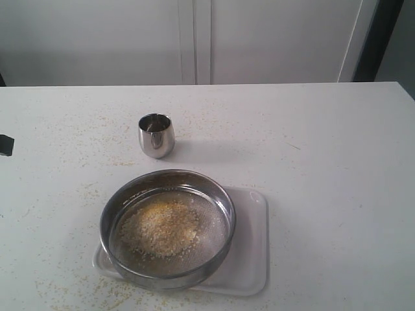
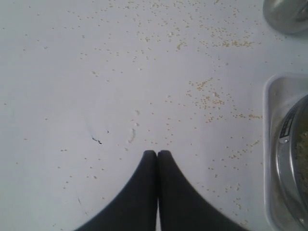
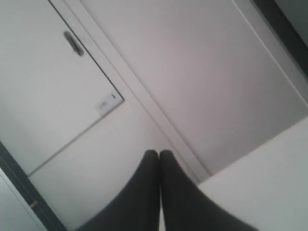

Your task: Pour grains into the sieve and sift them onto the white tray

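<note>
The sieve (image 1: 168,227), a wide steel ring with grey mesh, rests on the white tray (image 1: 251,259) near the table's front. A heap of sandy yellow-beige grains (image 1: 159,228) lies on its mesh. In the left wrist view the sieve (image 2: 294,163) and tray rim (image 2: 269,144) show at one edge. My left gripper (image 2: 157,153) is shut and empty, hovering over bare table beside the tray. My right gripper (image 3: 159,153) is shut and empty too, aimed at a cabinet wall away from the objects. A dark bit of the left arm (image 1: 6,144) shows at the exterior view's left edge.
A small shiny steel cup (image 1: 156,135) stands upright behind the sieve; its base (image 2: 287,14) also appears in the left wrist view. Spilled grains (image 2: 211,98) are scattered over the white table (image 1: 324,162). White cabinet doors (image 1: 194,39) stand behind the table.
</note>
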Available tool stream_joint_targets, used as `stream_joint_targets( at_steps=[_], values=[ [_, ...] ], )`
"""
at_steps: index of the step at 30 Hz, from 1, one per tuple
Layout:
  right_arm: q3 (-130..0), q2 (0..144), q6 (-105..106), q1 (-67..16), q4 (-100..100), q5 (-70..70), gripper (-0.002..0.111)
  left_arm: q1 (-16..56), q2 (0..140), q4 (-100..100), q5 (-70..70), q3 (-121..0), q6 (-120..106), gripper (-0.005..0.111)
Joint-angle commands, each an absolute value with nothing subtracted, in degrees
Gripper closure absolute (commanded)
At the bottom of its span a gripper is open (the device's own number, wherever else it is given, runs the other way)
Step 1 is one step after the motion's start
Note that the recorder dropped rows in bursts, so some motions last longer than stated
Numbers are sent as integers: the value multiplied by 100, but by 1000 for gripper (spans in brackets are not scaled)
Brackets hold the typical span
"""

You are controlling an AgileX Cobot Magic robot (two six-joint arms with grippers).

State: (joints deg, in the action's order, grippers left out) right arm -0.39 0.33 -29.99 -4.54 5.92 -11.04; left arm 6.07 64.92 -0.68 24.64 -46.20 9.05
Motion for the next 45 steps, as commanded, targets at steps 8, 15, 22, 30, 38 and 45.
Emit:
stream_joint_targets(
  at_steps=[8, 15, 22, 30, 38, 45],
  values=[
    [-648, 377, -2968, -465, -822, -2406, 108, 586, 6453, 0, 2462, -4573, 903, 107],
    [-1481, 1850, -3067, -465, -2078, -1552, 108, 586, 6453, 0, 2462, -4573, 903, 107],
    [-2369, 3595, -2797, -465, -2789, -760, 108, 586, 6453, 0, 2451, -4573, 903, 107],
    [-3007, 4842, -1964, -465, -2759, 1717, 108, 586, 6453, 0, 2451, -4573, 903, 107],
    [-3279, 5289, -86, -465, -326, 3015, 108, 586, 6453, 0, 2451, -4573, 903, 107],
    [-3610, 5661, 1826, -717, 1649, 3737, 108, 586, 6453, 0, 2451, -4573, 903, 107]
  ],
)
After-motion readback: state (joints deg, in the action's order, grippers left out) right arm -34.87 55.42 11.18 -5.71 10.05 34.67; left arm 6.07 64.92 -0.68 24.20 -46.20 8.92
